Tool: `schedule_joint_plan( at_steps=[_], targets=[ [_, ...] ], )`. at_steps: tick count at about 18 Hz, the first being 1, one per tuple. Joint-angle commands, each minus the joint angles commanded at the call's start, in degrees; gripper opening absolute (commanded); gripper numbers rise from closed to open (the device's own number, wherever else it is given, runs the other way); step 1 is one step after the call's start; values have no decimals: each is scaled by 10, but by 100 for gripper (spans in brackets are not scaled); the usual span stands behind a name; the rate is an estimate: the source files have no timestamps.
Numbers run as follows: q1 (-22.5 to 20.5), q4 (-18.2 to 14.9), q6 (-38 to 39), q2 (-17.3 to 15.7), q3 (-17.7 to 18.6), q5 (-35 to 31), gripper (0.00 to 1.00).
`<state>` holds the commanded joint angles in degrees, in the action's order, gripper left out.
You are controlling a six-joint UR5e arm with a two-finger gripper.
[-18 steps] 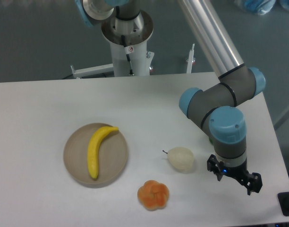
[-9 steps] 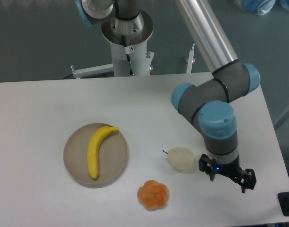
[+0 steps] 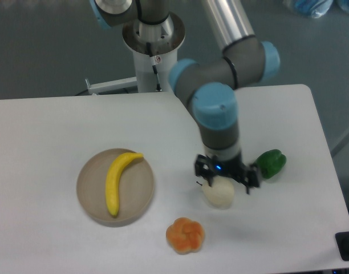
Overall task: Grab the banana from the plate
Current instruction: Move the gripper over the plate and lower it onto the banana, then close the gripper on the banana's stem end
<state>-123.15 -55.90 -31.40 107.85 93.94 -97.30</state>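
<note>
Right now the banana (image 3: 116, 181) lies on the plate (image 3: 90, 201), tip toward upper right, untouched. Gripper (image 3: 226, 177) hangs well to the right, just over the pear (image 3: 219, 194); jaws spread apart, holding nothing. Green pepper (image 3: 271, 163) sits right of it, orange fruit (image 3: 185, 234) below, all on the table (image 3: 49, 131).

Even, diffuse overhead light, fairly bright on the white table (image 3: 60, 125), which shows no hard glare. Shadows are soft and faint, pooling just beneath the gripper (image 3: 227, 174) and beside it. The picture is mildly soft and grainy; the dark floor behind stays dim.
</note>
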Motion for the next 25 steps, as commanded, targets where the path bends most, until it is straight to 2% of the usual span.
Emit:
schedule_joint_plan(
  at_steps=[5, 9, 13, 19, 25],
  targets=[
    [50, 1, 99, -12, 35, 52, 100],
    [100, 9, 112, -4, 69, 62, 100],
    [135, 56, 136, 21, 91, 58, 100],
    [164, 79, 135, 64, 97, 55, 100],
    [178, 83, 135, 74, 99, 55, 100]
  ],
)
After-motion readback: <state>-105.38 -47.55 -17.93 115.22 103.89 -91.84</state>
